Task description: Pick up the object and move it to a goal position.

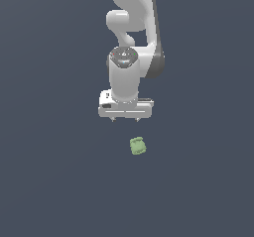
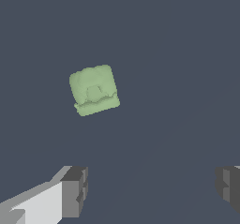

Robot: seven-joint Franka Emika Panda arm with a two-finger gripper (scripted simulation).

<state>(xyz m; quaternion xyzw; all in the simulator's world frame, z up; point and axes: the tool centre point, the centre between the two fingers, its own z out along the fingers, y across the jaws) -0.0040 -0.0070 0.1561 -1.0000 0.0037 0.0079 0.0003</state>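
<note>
White gripper (image 1: 125, 119) hanging over dark surface (image 1: 49, 181), fingers (image 2: 75, 190) spread wide apart, nothing between them, pale green object (image 1: 138, 146) lying on surface, just toward exterior view's right of gripper, untouched.

Green object (image 2: 94, 90) (apart from fingertips (image 2: 75, 190))

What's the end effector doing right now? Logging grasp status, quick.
End effector: open, fingers spread wide, holding nothing; the pale green object lies apart from it, ungrasped.
</note>
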